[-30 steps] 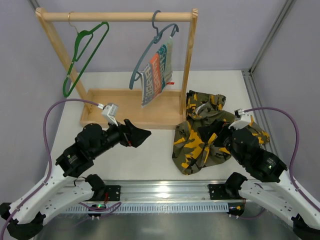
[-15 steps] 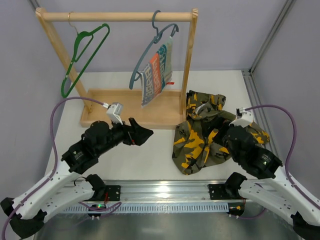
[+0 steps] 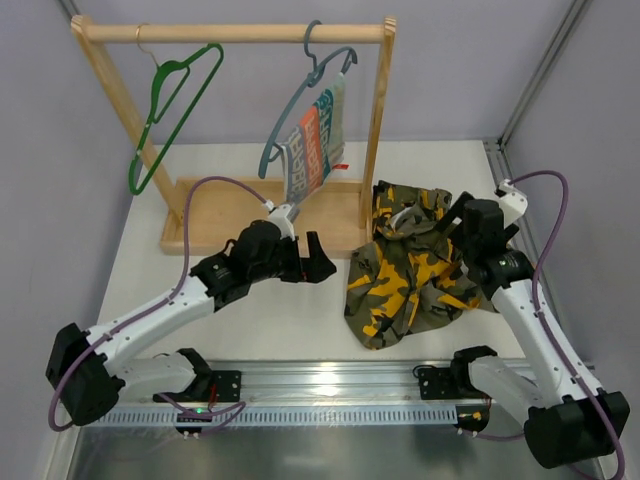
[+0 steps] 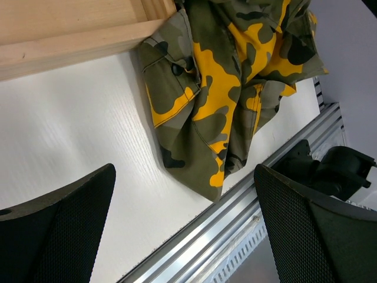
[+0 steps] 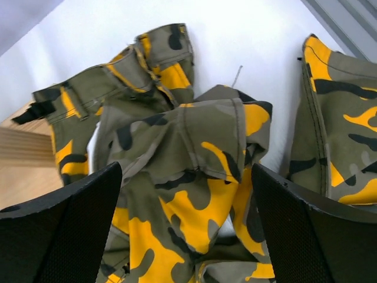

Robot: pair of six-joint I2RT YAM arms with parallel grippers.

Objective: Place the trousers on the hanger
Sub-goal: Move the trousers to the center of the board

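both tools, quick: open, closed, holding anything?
Left tool: open, holding nothing, beside the camouflage trousers.
Right tool: open, holding nothing, above the trousers.

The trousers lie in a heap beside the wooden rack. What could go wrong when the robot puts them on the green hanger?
1. The trousers are crumpled, folds overlapping; the open right pincer above them might catch only one loose fold, lifting them bunched.
2. The green hanger hangs tilted at the far left of the rail, apart from the trousers; a push could swing it off.
3. The trousers touch the rack base and may snag.
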